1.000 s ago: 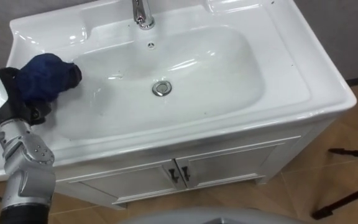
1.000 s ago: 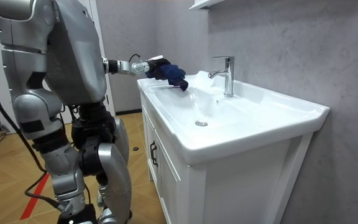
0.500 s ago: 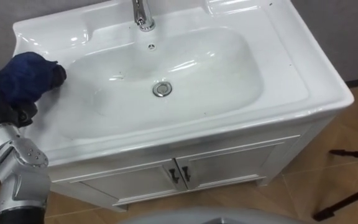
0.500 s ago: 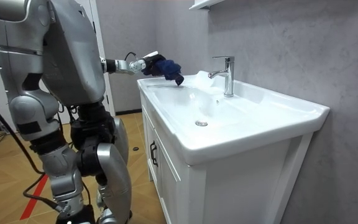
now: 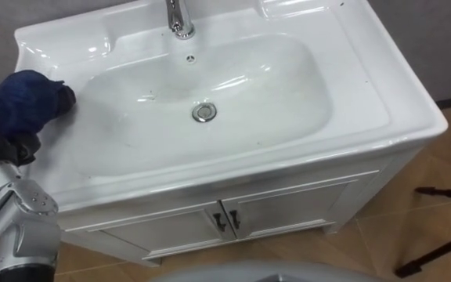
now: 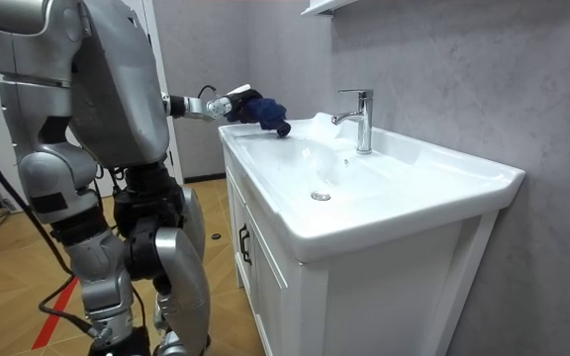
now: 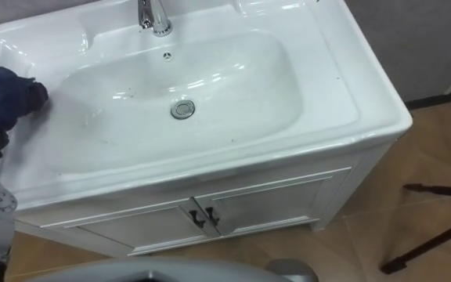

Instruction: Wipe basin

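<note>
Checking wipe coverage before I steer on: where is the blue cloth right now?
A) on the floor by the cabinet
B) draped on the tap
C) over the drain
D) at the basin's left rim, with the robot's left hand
D: the blue cloth is bunched at the left hand over the left rim of the basin, while the drain and the tap are bare.
</note>
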Robot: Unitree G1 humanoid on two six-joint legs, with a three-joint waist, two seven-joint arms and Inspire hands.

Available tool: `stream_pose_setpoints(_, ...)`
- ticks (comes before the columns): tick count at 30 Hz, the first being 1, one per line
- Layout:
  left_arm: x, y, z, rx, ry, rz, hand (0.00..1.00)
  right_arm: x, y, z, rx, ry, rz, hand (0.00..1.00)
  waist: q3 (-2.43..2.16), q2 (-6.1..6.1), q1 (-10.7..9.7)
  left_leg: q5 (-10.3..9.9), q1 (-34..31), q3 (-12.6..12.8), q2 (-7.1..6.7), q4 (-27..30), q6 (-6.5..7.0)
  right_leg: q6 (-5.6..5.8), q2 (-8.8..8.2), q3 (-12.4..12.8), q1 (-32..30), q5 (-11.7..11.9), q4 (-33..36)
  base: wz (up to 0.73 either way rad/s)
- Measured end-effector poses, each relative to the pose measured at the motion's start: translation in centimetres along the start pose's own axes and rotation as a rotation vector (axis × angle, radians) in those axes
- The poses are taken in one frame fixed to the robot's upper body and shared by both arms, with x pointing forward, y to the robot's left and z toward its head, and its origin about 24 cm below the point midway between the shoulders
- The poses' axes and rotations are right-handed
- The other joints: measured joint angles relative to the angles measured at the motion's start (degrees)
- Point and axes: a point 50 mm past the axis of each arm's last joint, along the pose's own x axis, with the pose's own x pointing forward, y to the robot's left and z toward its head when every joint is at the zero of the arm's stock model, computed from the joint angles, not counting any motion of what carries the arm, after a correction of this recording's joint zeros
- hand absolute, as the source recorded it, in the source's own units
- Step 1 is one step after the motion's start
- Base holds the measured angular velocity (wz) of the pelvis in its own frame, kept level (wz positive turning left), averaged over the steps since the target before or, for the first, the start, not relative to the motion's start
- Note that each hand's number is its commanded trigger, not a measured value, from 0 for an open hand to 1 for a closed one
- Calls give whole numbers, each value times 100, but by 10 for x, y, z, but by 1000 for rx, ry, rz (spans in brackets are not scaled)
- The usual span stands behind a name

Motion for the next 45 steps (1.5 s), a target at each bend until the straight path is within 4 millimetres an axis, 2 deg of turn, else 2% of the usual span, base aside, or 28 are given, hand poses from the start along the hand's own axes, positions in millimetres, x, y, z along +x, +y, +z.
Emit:
stream_pose_setpoints(7, -2, -2, -3, 8, 15, -8, 100, 0, 0, -1, -2, 14, 0, 0, -1, -24, -2, 0, 1, 0, 0, -4, 0, -2, 0, -1, -6, -11, 10, 0)
stream_pose_setpoints(21, -1, 0, -5, 7, 25, 3, 100, 0, -3, 2, 18, 0, -9, 0, -23, 16, -2, 0, 11, -4, -3, 3, 0, -9, -4, 1, -9, -39, 63, 0)
stream_pose_setpoints(22, 0, 1, -5, 7, 27, 6, 75, 0, -3, 2, 18, 0, -9, 0, -23, 16, -3, 0, 11, -5, -3, 2, 0, -9, -4, 1, -9, -41, 63, 0)
stream_pose_setpoints(23, 0, 1, -5, 7, 27, 7, 0, 0, -3, 2, 18, 0, -9, 0, -23, 16, -3, 0, 11, -4, -3, 2, -1, -9, -4, 0, -9, -42, 63, 0)
stream_pose_setpoints(32, -1, 3, -5, 7, 28, 41, 0, 0, -3, 3, 16, 4, -4, 0, -17, 4, 10, -2, -3, 1, -7, -4, -1, -6, 2, 30, -41, -52, 78, 0)
stream_pose_setpoints(34, 0, 3, -5, 7, 28, 47, 0, 0, -3, 3, 15, 10, 2, 0, -46, 1, 10, -1, -36, 2, -6, -4, -1, -6, 2, 31, -80, -51, 84, 0)
stream_pose_setpoints(36, 0, 3, -5, 7, 28, 48, 0, 0, -3, 3, 13, 15, 2, 0, -54, 6, 8, -1, -34, 2, -7, -2, 0, -7, 2, 32, -82, -51, 83, 0)
stream_pose_setpoints(45, 0, 4, -6, 8, 30, 55, 0, 0, -3, 4, 14, 13, 0, 0, -49, -1, 13, 1, -11, 3, -15, 11, 1, 0, 6, 115, -85, -58, 81, 0)
